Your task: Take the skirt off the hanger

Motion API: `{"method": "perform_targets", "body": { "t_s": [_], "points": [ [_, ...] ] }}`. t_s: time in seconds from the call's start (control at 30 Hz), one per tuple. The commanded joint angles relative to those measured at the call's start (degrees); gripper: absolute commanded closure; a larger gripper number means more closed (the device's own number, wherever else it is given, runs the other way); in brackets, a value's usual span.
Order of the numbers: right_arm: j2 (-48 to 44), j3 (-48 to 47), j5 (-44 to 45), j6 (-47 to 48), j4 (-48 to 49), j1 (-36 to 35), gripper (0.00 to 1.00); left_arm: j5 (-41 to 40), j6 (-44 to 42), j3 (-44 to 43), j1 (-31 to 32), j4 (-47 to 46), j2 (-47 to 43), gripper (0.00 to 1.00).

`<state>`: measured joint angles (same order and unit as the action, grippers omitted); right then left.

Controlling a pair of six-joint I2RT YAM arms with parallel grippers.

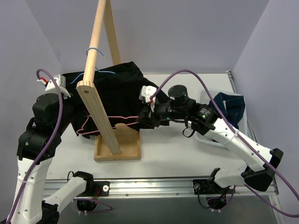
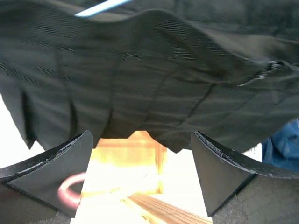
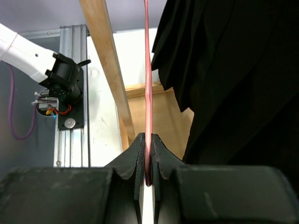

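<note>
The right fingers (image 3: 138,158) clamp the pink hanger (image 3: 147,93); the left fingers (image 2: 65,161) stand wide, holding nothing, with the black skirt (image 2: 149,84) hanging just beyond them. Pulling now could drag the skirt along, since nothing restrains it.

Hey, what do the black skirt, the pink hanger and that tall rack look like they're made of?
Skirt: woven cloth, matte black; fine weave lines, seams and soft folds show.
Pink hanger: probably coated wire or plastic; it is a thin, smooth, slightly glossy rod.
Rack: light wood, apparently unfinished; pale grain shows on the flat planks.
</note>
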<state>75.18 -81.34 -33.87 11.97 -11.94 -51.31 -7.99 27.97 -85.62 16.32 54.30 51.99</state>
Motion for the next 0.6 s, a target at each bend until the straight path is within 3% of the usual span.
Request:
{"method": "perform_targets", "body": {
  "t_s": [0.0, 0.2, 0.57],
  "points": [
    [1.0, -2.3, 1.3, 0.6, 0.3, 0.4, 1.0, -6.1, 1.3, 0.3, 0.2, 0.9, -3.8, 0.06],
    [1.3, -1.8, 3.5, -1.7, 2.1, 1.5, 1.0, -7.3, 1.7, 1.6, 0.2, -0.7, -8.3, 0.06],
    [0.4, -3.4, 2.0, -3.7, 5.8, 1.8, 1.0, -18.3, 4.1, 3.4, 0.2, 0.6, -14.9, 0.06]
  ]
}}
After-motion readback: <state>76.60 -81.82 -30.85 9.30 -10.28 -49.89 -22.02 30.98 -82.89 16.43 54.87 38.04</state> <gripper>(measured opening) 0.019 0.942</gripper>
